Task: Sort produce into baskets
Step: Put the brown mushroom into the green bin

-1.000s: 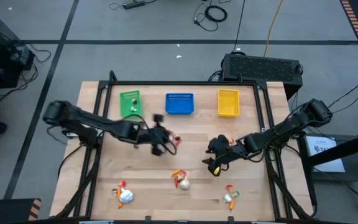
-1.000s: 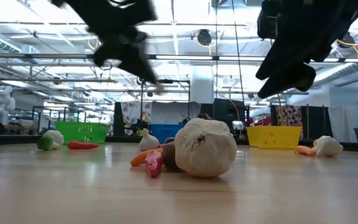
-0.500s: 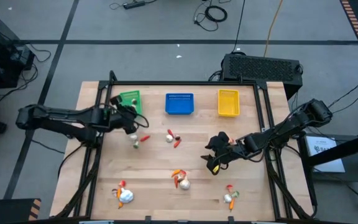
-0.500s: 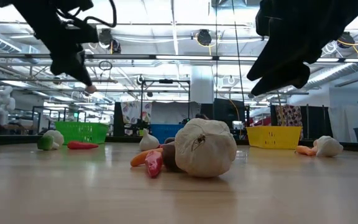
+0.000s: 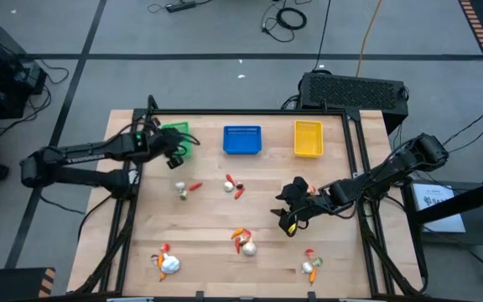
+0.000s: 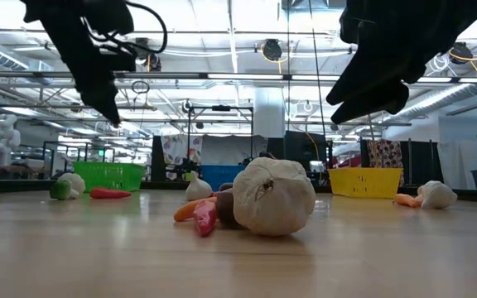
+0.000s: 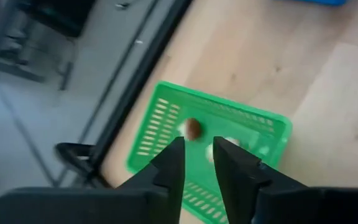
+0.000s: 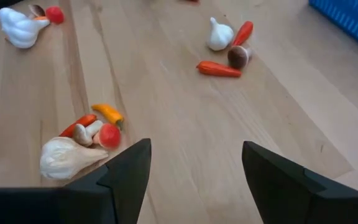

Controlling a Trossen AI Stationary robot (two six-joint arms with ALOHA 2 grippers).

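Two claws up: left claw (image 7: 197, 163) over the green basket (image 5: 177, 138), fingers parted a little with nothing between them – a brown piece (image 7: 193, 129) sits inside. Right claw (image 8: 194, 171) spread wide, empty, mid-counter. Judgement: clear the rim before swinging back to the loose produce (image 5: 242, 242).

Wooden table (image 5: 208, 235): three baskets (image 5: 242, 140), scattered produce (image 5: 243, 242).

Left gripper (image 5: 175, 153) over the green basket (image 5: 177, 134) at the table's far left; blue basket (image 5: 242, 140) and yellow basket (image 5: 308, 138) in a row to its right. Right gripper (image 5: 288, 210) above mid-right table (image 5: 208, 218). Produce clusters scattered: three mid-table, three along near edge.
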